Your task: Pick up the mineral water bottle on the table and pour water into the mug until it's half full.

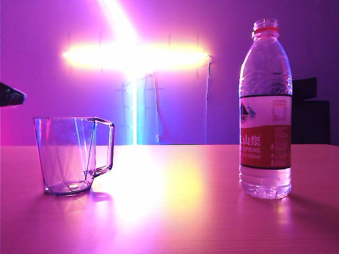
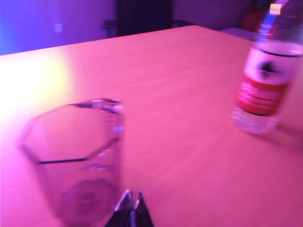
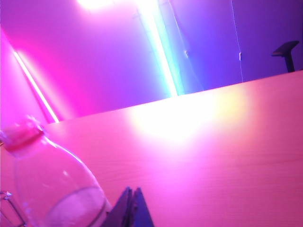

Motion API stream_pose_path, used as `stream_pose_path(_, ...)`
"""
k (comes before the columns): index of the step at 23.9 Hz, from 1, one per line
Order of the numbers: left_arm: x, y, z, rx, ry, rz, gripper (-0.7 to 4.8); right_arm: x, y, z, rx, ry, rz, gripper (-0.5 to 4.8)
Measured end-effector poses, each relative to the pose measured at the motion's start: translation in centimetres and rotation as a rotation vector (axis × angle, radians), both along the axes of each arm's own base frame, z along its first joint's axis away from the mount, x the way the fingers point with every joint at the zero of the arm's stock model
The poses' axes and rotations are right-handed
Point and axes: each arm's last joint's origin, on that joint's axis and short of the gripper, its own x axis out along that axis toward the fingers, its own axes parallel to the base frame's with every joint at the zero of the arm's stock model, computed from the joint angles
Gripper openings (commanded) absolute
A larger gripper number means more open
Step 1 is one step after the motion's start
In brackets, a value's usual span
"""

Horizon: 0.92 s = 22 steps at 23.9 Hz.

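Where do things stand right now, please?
Left hand shut, beside empty clear faceted mug. Right hand shut, near tall clear labelled bottle, upright, untouched. Nothing between them.

Each end effector point(image 2: 132, 204) shows dark, pointed, paired fingertips.

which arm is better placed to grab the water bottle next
Right, probably. The right gripper, shut, sits beside the mineral water bottle. The left gripper, also shut, is by the mug, far from it.
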Motion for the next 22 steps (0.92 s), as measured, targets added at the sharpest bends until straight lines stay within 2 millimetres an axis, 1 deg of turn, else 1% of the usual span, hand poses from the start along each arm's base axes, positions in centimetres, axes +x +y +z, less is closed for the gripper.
stream_pose_path(2,-0.3,-0.3,0.0,0.000,0.000,-0.039,-0.02,-0.3,0.1,0.6,0.006,0.028,0.023,-0.08)
stream_pose_path(3,-0.3,-0.4,0.0,0.000,0.000,-0.047,-0.02,-0.4,0.2,0.6,0.006,0.039,0.038,0.18)
stream_pose_path(4,-0.4,-0.5,0.0,-0.001,0.000,-0.066,-0.02,-0.4,0.4,0.5,0.005,0.067,0.076,0.64)
stream_pose_path(5,-0.5,-0.5,0.0,-0.001,-0.001,-0.069,-0.02,-0.4,0.6,0.3,0.004,0.084,0.098,1.41)
stream_pose_path(6,-0.5,-0.5,0.0,-0.004,-0.003,-0.070,-0.02,-0.5,0.8,0.1,0.002,0.113,0.129,2.05)
stream_pose_path(7,-0.5,-0.5,0.1,-0.005,-0.005,-0.070,-0.02,-0.5,1.1,-0.2,-0.001,0.148,0.163,3.02)
stream_pose_path(8,-0.5,-0.5,0.1,-0.007,-0.007,-0.070,-0.02,-0.5,1.4,-0.6,-0.005,0.189,0.192,3.80)
stream_pose_path(10,-0.5,-0.4,0.1,-0.010,-0.010,-0.070,-0.02,-0.4,1.8,-1.1,-0.033,0.231,0.232,4.79)
stream_pose_path(11,-0.5,-0.4,0.1,-0.011,-0.011,-0.070,-0.02,-0.4,2.2,-1.3,-0.074,0.249,0.278,4.79)
stream_pose_path(13,-0.6,-0.4,0.2,-0.014,-0.014,-0.070,-0.02,-0.2,2.7,-1.6,-0.137,0.258,0.296,4.79)
stream_pose_path(16,-0.6,-0.4,0.1,-0.013,-0.013,-0.070,-0.02,0.4,3.3,-1.8,-0.182,0.262,0.262,4.79)
stream_pose_path(19,-0.6,-0.4,0.1,-0.013,-0.013,-0.070,-0.02,1.6,4.2,-2.4,-0.251,0.218,0.295,4.79)
stream_pose_path(22,-0.6,-0.4,0.1,-0.013,-0.013,-0.070,-0.02,2.9,4.6,-2.8,-0.293,0.221,0.255,4.79)
